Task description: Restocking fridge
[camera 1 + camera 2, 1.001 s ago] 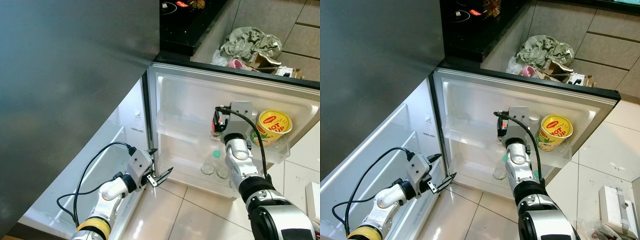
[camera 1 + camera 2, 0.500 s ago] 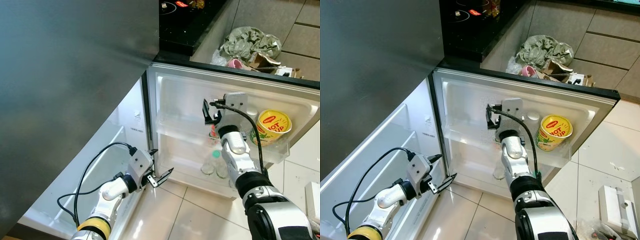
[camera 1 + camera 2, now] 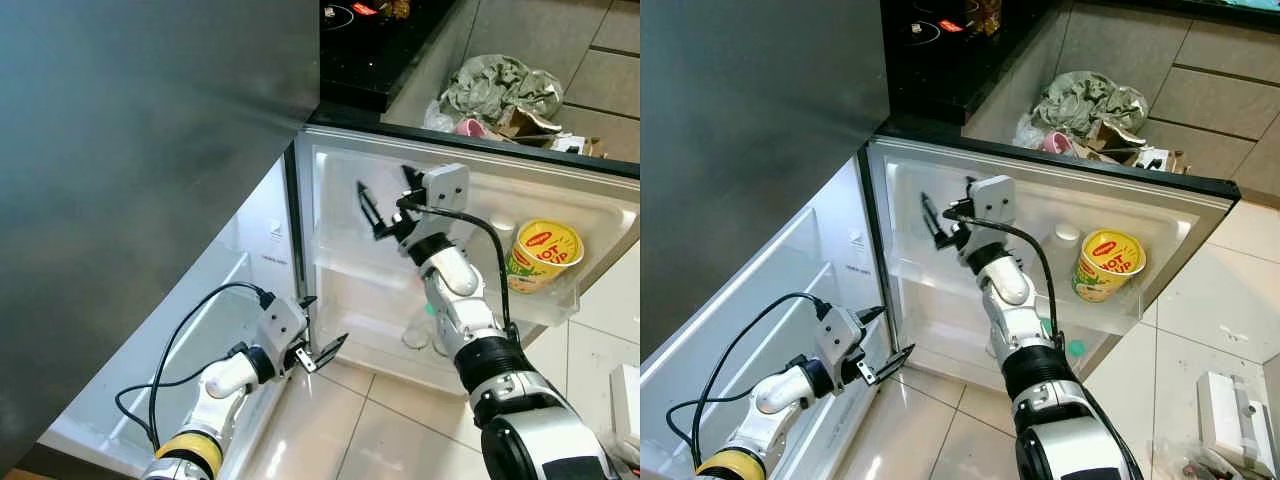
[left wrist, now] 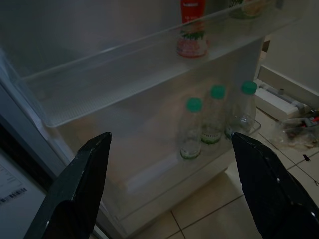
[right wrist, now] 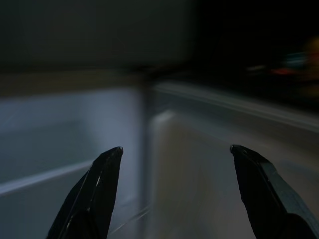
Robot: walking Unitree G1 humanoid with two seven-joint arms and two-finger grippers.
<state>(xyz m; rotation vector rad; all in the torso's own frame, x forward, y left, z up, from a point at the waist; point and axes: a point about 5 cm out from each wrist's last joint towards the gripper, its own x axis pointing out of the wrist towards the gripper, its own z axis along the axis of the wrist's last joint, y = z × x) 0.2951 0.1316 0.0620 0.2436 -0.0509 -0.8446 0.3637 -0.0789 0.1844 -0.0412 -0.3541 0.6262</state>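
Since the earlier frames, the right end effector (image 3: pixel 385 208) has swung from the red bottle on the door shelf, next to the noodle cup (image 3: pixel 541 255), leftward and up toward the hinge side of the fridge door (image 3: pixel 340 190). Its fingers are apart and empty. The left end effector (image 3: pixel 318 350) is unchanged: low at the near edge of the door, fingers apart, empty.

Stock already in the door: the noodle cup sits on the upper door shelf (image 3: pixel 345 262) at the far right; the red bottle (image 4: pixel 193 29) stands upright on that shelf; three green-capped bottles (image 4: pixel 214 119) stand upright side by side in the lower door rack.

Key relation: both shelved groups now lie to the right of and below the right end effector, which points away from them toward the fridge compartment (image 3: pixel 215 300) on the left. The left arm is nearer that compartment. Judgement: the placing step appears finished and the right arm is withdrawing
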